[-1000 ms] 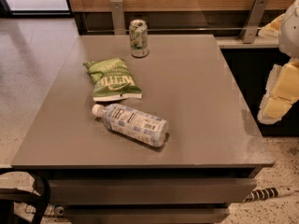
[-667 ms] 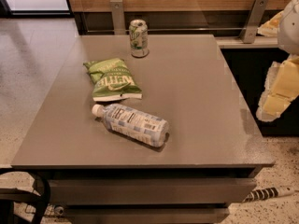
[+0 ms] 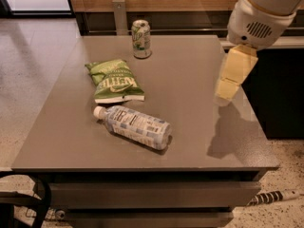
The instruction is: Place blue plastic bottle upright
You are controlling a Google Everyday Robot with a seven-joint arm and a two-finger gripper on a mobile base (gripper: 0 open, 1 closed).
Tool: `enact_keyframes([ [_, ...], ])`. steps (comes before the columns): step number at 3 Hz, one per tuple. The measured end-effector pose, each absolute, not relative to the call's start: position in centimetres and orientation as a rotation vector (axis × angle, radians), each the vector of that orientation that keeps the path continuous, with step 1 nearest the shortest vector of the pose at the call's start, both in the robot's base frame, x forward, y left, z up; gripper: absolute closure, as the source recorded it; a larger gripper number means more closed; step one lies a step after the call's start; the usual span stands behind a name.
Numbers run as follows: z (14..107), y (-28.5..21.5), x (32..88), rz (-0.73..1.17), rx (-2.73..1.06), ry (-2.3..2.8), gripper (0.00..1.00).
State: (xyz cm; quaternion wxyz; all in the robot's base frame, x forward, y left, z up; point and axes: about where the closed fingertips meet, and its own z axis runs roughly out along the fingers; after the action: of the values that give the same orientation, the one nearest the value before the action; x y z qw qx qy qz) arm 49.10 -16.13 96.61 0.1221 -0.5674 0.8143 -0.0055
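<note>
On top of the grey table (image 3: 190, 141) is where it all sits, and there's plenty of bare surface on the right half to work with. The white arm (image 3: 263, 13) comes in from the upper right and hangs over the table's right edge, well apart from everything.

The blue plastic bottle (image 3: 137, 127) is lying on its side near the front of the table, angled so its base points toward the front right. Just behind it is the green chip bag (image 3: 116, 82), lying flat and close to the bottle's neck end, though I can't tell if they actually touch. The gripper (image 3: 228, 80) is the yellowish bit hanging under the arm, up in the air off to the right of the bottle and holding nothing. Honestly can't tell if it's open or closed from this angle. The soda can (image 3: 141, 38) stands upright at the back, out of the way. Smallest bit: the white cap (image 3: 99, 111), pointing left toward the bag.

So nothing's grabbed yet, and the reach comes first. If it were me, I'd come in across the bottle's body, square to its long axis, nearer the cap half than the base. That way tipping it up swings the base down onto open table, away from the bag. It's round, so I reckon it'll roll if nudged off-centre.
</note>
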Motion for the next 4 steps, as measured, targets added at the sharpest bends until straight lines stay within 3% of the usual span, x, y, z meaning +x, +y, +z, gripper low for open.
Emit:
enact_keyframes([
  [2,94.6,-8.5,51.1,-0.027,-1.593,2.537,0.0],
  [4,92.1,-2.3,47.8,0.103,-1.574,2.57,0.0],
])
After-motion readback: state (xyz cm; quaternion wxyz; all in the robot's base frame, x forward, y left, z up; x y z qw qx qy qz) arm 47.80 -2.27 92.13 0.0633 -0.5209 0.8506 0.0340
